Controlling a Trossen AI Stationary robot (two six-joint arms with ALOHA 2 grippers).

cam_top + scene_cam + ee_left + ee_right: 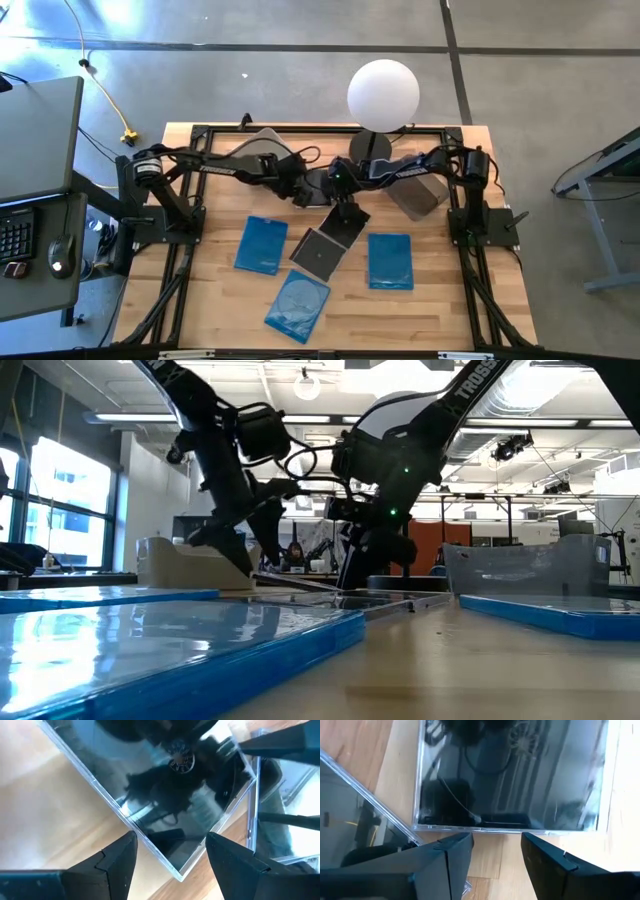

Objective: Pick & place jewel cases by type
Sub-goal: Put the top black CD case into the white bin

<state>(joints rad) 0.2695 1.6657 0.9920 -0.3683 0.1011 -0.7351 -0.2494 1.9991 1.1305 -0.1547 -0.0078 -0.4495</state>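
Three blue cases (261, 245) (298, 303) (390, 260) lie flat on the near half of the table. One dark case (318, 255) lies flat between them. My left gripper (302, 196) is open, low over a second dark case (175, 785); that case's corner (179, 872) lies between its fingers. My right gripper (345, 208) is open, its fingertips just short of the near edge (510, 826) of that same dark case (515, 775). In the low view both grippers, the left (245, 565) and the right (365, 560), point down at the table's middle.
A pale bin (262, 148) stands at the far left and a grey bin (420, 192) at the far right. A white lamp globe (383, 92) hangs over the far edge. The two arms are close together at the middle. A desk with a keyboard (20, 225) stands off the table's left.
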